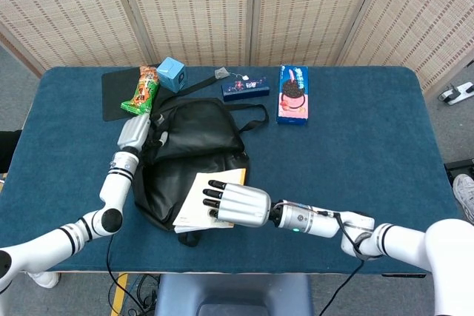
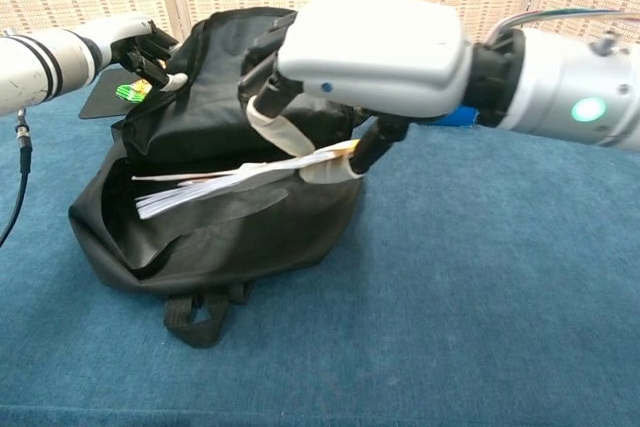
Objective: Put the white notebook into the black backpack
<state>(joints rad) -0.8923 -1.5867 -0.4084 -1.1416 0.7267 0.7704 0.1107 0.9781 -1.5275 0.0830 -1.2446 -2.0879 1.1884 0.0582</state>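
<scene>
The black backpack (image 1: 194, 147) (image 2: 230, 237) lies open on the blue table, its mouth toward the front edge. My left hand (image 1: 135, 135) (image 2: 137, 45) grips the upper flap at the bag's far left and holds it raised. My right hand (image 1: 238, 205) (image 2: 368, 52) holds the white notebook (image 1: 200, 197) (image 2: 215, 185) from above, nearly flat, over the bag's opening. In the chest view the notebook's free end reaches over the mouth, above the lower lip.
Behind the bag lie a green snack packet (image 1: 142, 92), a light blue box (image 1: 172, 73), a dark blue box (image 1: 246, 88), a cookie box (image 1: 293, 93) and a black mat (image 1: 116, 94). The bag's strap loop (image 2: 196, 319) points to the front edge.
</scene>
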